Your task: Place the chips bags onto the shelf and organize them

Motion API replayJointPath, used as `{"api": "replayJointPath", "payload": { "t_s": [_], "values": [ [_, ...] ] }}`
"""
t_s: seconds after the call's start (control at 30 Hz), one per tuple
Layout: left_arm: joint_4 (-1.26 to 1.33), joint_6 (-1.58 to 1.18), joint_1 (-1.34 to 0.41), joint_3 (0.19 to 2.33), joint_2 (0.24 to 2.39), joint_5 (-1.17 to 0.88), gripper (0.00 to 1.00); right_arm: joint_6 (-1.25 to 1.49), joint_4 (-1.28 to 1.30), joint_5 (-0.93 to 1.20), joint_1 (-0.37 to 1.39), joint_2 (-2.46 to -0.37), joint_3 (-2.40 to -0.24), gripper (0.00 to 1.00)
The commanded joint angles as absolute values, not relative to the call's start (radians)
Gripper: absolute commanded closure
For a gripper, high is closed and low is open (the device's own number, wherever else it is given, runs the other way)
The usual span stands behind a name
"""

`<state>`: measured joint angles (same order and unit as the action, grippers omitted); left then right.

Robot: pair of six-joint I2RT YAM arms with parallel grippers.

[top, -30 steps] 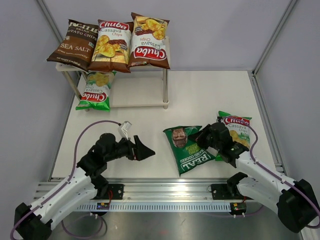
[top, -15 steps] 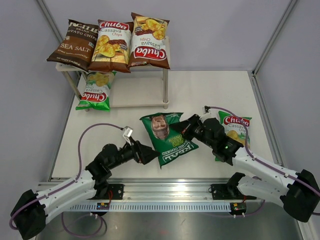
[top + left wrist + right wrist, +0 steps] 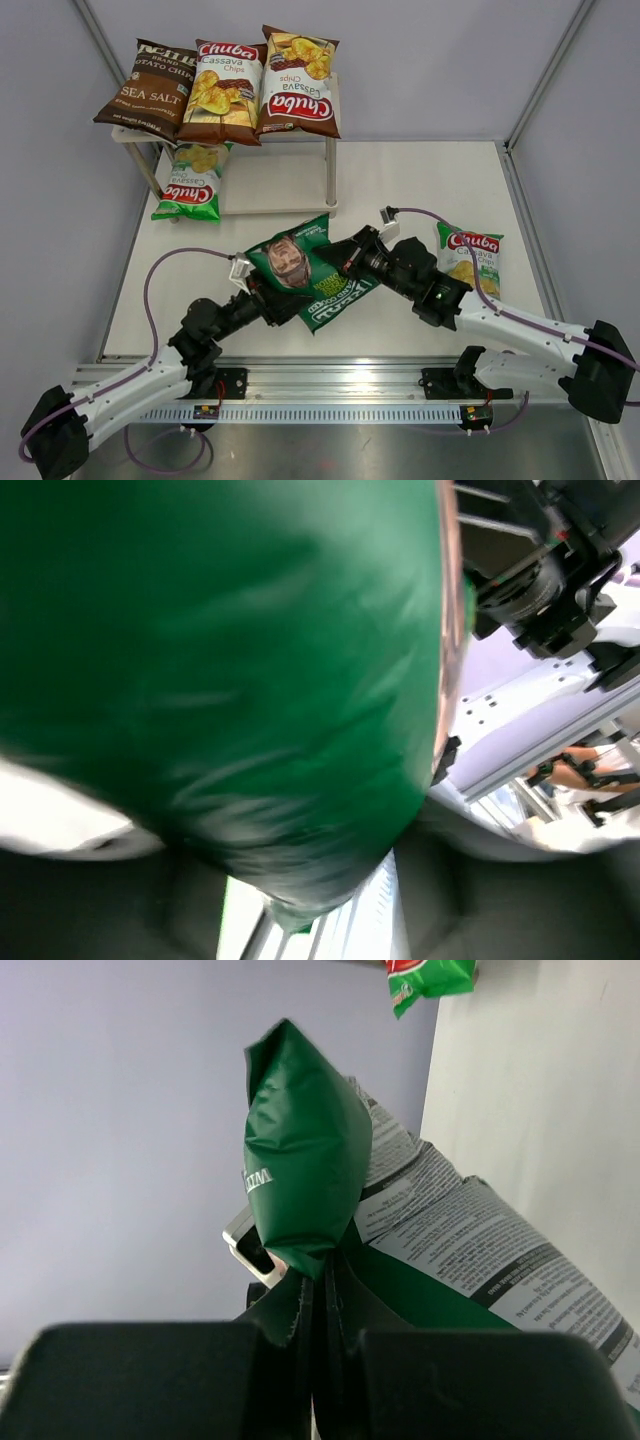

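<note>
From above: the REAL bag (image 3: 305,270) is off the table (image 3: 420,190), hanging over its middle, a little toward the near edge, strung between both arms. The right gripper (image 3: 352,262) is clamped on the bag's right side. The left gripper (image 3: 268,303) is tucked at the bag's lower left, half hidden by it, so I can't tell how its jaws stand.

The shelf (image 3: 280,185) sits at the far left corner. Its top board is full: the Sea Salt bag (image 3: 148,88) and two brown Chuba bags (image 3: 222,90). One green Chuba bag (image 3: 190,182) is at the left of the lower tier, and the second green Chuba bag (image 3: 468,255) lies near the table's right edge.

This looks like a handover. Next the left gripper needs a firm hold before the right lets go, then a carry to the bare lower board.

Left wrist: blurred green foil of the REAL bag (image 3: 220,680) fills almost everything, pressed right up to the lens, with the right arm (image 3: 545,580) beyond. The fingers are lost in the blur, so there's no verdict on the grip here either.

Right wrist: this view settles what the top view only suggests. The right gripper (image 3: 320,1310) is pinched tight on foil gathered at the bag's side, and the REAL bag (image 3: 300,1150) stands up from it, printed back panel showing.
</note>
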<state>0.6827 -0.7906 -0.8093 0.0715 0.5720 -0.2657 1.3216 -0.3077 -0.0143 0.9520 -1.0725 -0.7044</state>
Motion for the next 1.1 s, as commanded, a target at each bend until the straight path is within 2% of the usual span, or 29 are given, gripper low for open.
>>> {"api": "replayJointPath", "payload": {
  "t_s": [0.0,0.07,0.2,0.23,0.27,0.33,0.43,0.53,0.73,0.83,0.97,1.07],
  "values": [
    [0.750,-0.781,-0.816,0.080,0.523,-0.264,0.62,1.327,-0.408,-0.035,0.986,-1.034,-0.719,0.94],
    [0.715,-0.769,-0.816,0.080,0.485,-0.267,0.70,1.283,-0.359,-0.064,0.986,-1.002,-0.713,0.78],
    [0.614,-0.747,-0.816,0.109,0.434,-0.299,0.82,1.177,-0.305,-0.123,0.986,-0.887,-0.687,0.57],
    [0.592,-0.738,-0.816,0.121,0.427,-0.307,0.84,1.110,-0.296,-0.130,0.986,-0.864,-0.684,0.46],
    [0.545,-0.739,-0.816,0.132,0.417,-0.301,0.85,1.070,-0.234,-0.153,0.986,-0.838,-0.693,0.30],
    [0.520,-0.738,-0.816,0.162,0.394,-0.314,0.85,0.949,-0.125,-0.202,0.986,-0.758,-0.718,0.22],
    [0.482,-0.741,-0.816,0.207,0.388,-0.347,0.88,0.843,0.060,-0.279,0.985,-0.669,-0.753,0.19],
    [0.436,-0.727,-0.816,0.256,0.409,-0.415,0.89,0.691,0.167,-0.218,0.983,-0.627,-0.814,0.13],
    [0.325,-0.678,-0.816,0.428,0.512,-0.679,0.89,0.450,0.544,0.164,0.985,-0.744,-1.100,0.04],
    [0.314,-0.664,-0.816,0.482,0.532,-0.768,0.89,0.422,0.571,0.270,0.983,-0.739,-1.108,0.04],
    [0.290,-0.655,-0.816,0.523,0.551,-0.822,0.89,0.403,0.523,0.537,0.983,-0.710,-1.075,0.04],
    [0.301,-0.655,-0.816,0.543,0.581,-0.874,0.89,0.410,0.497,0.620,0.983,-0.700,-1.062,0.04]
  ]
}}
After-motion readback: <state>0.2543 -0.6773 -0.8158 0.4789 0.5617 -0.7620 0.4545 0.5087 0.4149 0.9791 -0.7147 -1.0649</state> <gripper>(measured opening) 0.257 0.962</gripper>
